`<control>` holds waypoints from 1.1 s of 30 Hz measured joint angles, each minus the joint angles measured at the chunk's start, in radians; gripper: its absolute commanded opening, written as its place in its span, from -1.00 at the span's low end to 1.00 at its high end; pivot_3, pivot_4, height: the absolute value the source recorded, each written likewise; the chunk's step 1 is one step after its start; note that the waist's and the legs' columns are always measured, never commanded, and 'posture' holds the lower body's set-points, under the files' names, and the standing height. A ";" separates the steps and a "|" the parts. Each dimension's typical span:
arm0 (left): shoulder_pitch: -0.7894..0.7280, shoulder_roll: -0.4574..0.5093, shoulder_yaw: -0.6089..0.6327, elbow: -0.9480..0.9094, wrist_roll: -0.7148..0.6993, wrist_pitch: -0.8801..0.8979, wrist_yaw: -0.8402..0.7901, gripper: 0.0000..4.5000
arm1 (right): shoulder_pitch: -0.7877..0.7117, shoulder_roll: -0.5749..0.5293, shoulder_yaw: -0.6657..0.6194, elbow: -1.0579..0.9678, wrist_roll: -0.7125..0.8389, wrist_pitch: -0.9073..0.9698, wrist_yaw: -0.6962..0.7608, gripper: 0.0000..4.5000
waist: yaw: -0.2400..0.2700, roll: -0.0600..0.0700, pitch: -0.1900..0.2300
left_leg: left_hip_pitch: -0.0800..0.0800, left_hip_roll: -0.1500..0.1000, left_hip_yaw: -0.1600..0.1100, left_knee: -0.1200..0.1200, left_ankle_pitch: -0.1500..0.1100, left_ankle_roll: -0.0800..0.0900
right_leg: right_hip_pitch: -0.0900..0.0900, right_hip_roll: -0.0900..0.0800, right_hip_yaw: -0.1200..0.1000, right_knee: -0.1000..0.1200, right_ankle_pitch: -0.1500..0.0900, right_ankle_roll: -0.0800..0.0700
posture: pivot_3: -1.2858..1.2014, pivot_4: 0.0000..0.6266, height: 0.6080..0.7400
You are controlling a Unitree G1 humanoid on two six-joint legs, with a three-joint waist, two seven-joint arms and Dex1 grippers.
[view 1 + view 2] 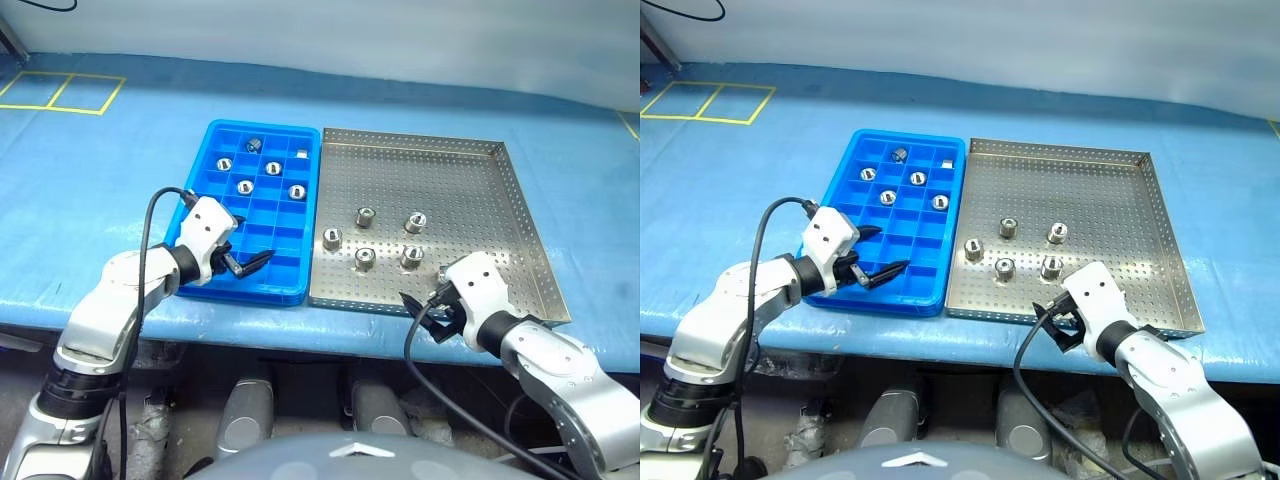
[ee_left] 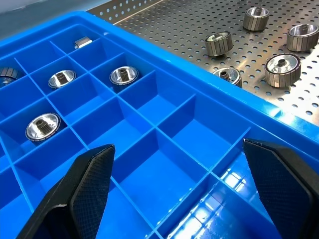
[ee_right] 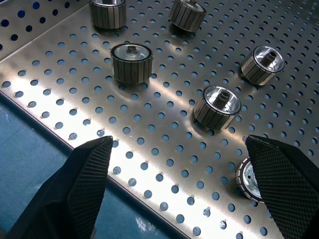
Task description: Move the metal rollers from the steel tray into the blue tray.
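Left arm is bent in from the side, its left gripper (image 1: 243, 266) angled downward over the near rim of the blue tray (image 1: 212, 141), jaws spread wide and holding nothing. From the left wrist view, empty blue compartments sit straight ahead between the two black fingers (image 2: 82, 191), and four rollers already rest in cells further ahead of the jaws, with a small whitish square piece (image 2: 82, 43) in a cell beyond them. Over on the other side, the right arm reaches in low from the near edge of the desk (image 1: 120, 200), the right gripper (image 1: 425, 318) tilted down and hovering just above the near rim of the steel tray (image 1: 520, 215), jaws likewise released, fully spread, touching nothing. The metal rollers (image 3: 130, 61) still in the steel tray stand upright on the perforated floor ahead of the right jaws: in the right wrist view one roller (image 3: 217, 106) sits just ahead between the fingers, another (image 3: 249, 179) sits right beside one finger's inner edge, apart from it as far as I can tell, and four more stand further out. In the head views a cluster of rollers shows in the near half of the steel tray, and the blue tray lies touching the steel tray's side, with five rollers in its far compartments.
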 measured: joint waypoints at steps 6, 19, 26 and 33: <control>0.000 -0.001 0.000 0.001 0.000 -0.001 0.000 0.99 | -0.001 0.000 0.005 0.000 -0.001 0.000 0.000 1.00 | 0.000 0.000 0.000 | 0.000 0.000 0.000 0.000 0.000 0.000 | 0.000 0.000 0.000 0.000 0.000 0.000 | 0.02 -0.52 1.00; -0.120 -0.022 -0.009 0.045 -0.007 -0.002 -0.027 0.99 | -0.021 0.036 0.005 -0.003 -0.001 0.011 -0.013 1.00 | 0.004 0.000 0.000 | 0.000 0.000 -0.001 0.002 0.000 0.000 | 0.001 0.000 -0.001 0.001 0.000 0.000 | 0.02 -0.52 1.00; -0.538 -0.135 -0.153 0.360 0.019 -0.021 -0.161 0.99 | -0.057 0.077 0.021 -0.010 -0.002 0.044 -0.044 1.00 | 0.003 -0.001 0.000 | -0.002 -0.002 -0.002 0.003 0.001 0.001 | 0.002 0.000 0.000 0.000 0.001 0.002 | 0.00 -0.52 1.00; -0.818 -0.292 -0.318 0.800 0.135 -0.177 -0.316 0.99 | -0.067 0.116 0.048 -0.027 -0.003 0.050 -0.072 1.00 | -0.021 0.000 0.000 | -0.002 -0.003 -0.002 0.002 0.000 0.002 | 0.001 0.001 0.001 0.000 0.000 0.003 | -0.06 -0.52 1.00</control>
